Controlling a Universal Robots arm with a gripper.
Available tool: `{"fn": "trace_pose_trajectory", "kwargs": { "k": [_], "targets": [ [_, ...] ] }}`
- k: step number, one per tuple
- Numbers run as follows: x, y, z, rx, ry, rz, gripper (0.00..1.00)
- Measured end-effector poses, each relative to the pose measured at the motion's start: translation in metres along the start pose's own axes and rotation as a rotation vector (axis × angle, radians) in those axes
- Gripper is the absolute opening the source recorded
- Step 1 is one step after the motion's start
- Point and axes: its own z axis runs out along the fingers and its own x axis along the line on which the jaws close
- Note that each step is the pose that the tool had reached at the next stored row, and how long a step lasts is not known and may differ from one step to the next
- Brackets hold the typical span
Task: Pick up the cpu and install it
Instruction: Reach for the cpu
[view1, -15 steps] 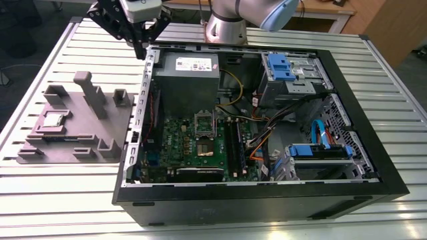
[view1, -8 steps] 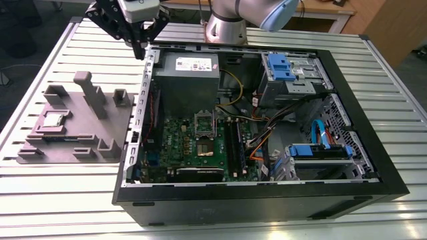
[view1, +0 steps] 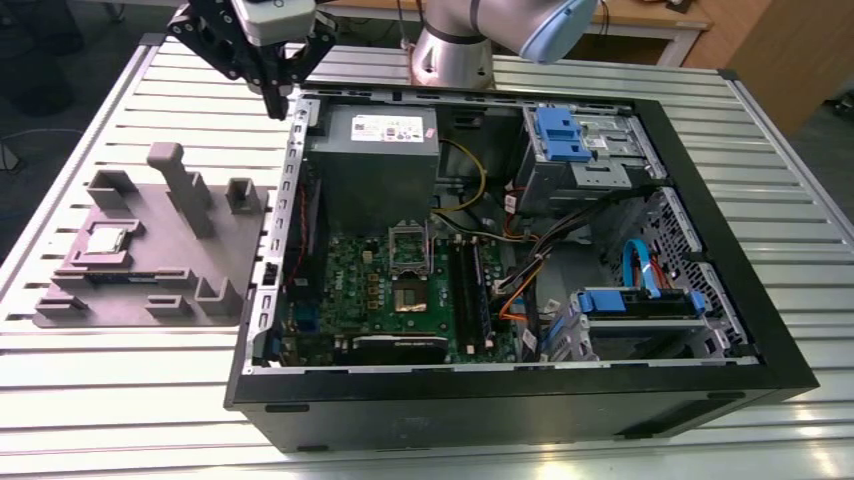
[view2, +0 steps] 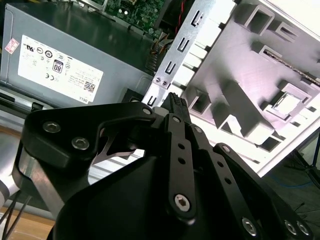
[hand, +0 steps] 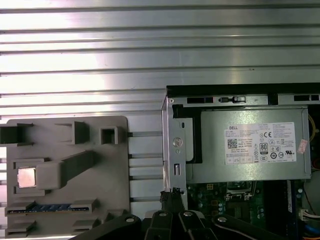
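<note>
Cpu (view1: 107, 240): small flat square chip lying in a recess of the grey holder (view1: 158, 262) on the slatted table (view1: 134, 400), well apart from the open computer case (view1: 754, 310). Probably light, stiff and fragile underneath, so best taken by two opposite edges and kept level. Gripper (view1: 278, 100): fingers together, holding nothing, hovering beside the case's corner near the power supply (view1: 374, 170).

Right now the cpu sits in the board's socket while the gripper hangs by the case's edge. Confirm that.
Not quite. The cpu lies in the grey fixture beside the case, as the exterior view shows; the gripper does hang by the case's edge.
</note>
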Motion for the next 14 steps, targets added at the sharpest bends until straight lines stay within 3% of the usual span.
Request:
{"fn": "trace_pose_trajectory", "kwargs": {
  "k": [14],
  "targets": [
    [0.0029, -0.0002, 0.0001, 0.0, 0.0, 0.0, 0.1]
  ]
}}
